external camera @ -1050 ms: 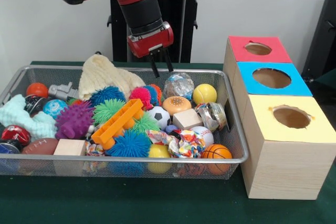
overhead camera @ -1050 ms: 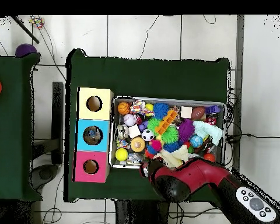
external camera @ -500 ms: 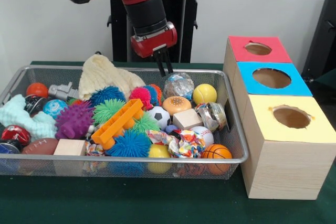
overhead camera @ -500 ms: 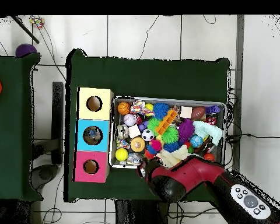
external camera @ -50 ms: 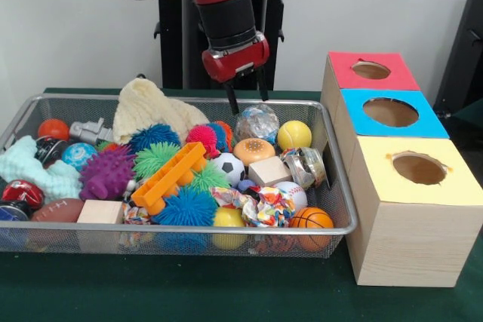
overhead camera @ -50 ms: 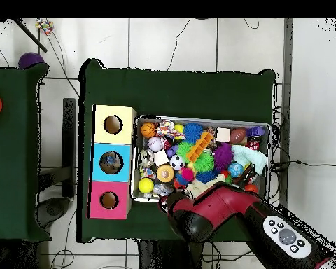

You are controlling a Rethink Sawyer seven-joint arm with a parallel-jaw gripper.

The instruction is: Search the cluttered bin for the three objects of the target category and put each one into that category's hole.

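My gripper hangs open and empty over the back of the wire bin, just above a clear glitter ball. Beside that ball lie a yellow ball and an orange-brown disc. A soccer ball, a baseball and a small basketball lie nearer the front. In the overhead view the red arm covers the gripper and the bin's near edge. To the right stand the red, blue and yellow hole boxes.
The bin also holds a long orange block, spiky blue, green and purple balls, a cream knitted cloth, wooden cubes and a football. Something lies inside the blue box's hole.
The arm has shifted slightly right along the bin's back edge, from between the pink spiky ball and the glitter ball to above the glitter ball. The fingers now stand wider apart.
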